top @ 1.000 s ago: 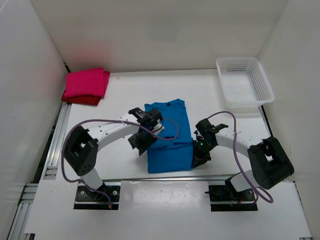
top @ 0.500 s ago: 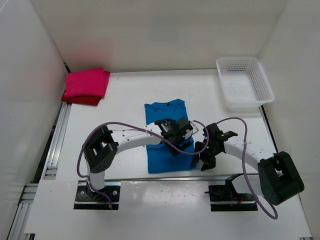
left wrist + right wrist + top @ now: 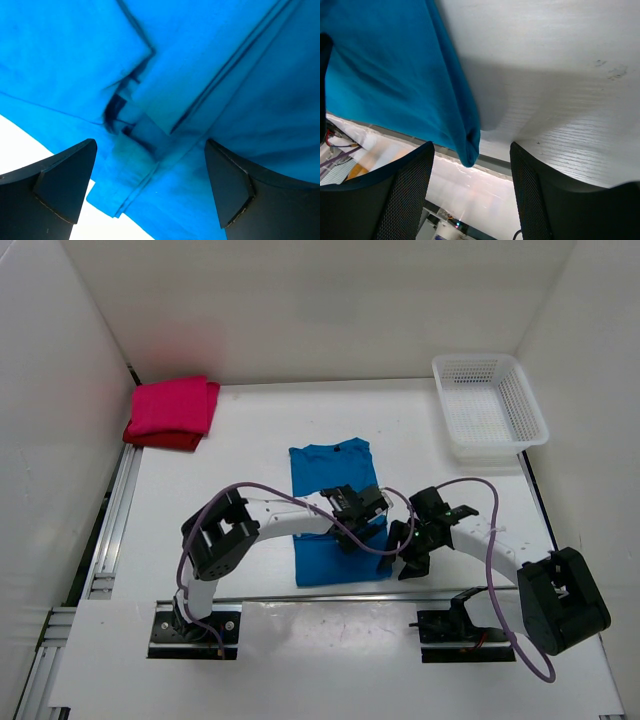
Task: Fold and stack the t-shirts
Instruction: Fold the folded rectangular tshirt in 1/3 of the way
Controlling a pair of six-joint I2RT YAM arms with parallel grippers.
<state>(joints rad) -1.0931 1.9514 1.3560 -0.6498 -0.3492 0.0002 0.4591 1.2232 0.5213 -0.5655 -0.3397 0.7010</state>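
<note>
Top external view: the left hand is over the middle of the blue t-shirt (image 3: 325, 475), the right hand at its near right corner. The left hand (image 3: 352, 518) is spread wide over its soft, creased layers. The right hand (image 3: 408, 548) is parted beside its edge. Neither grips, probably mid-fold. Far left of it, the magenta t-shirt (image 3: 172, 405) lies folded on the dark red t-shirt (image 3: 160, 438); far right stands a rigid mesh basket (image 3: 487, 358).

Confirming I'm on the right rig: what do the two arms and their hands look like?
The left arm and right arm are white curved links with black joint housings, each trailing a purple cable. The left hand has smooth dark wedge-shaped fingers; the right hand has fingers with a fine mesh texture.
</note>
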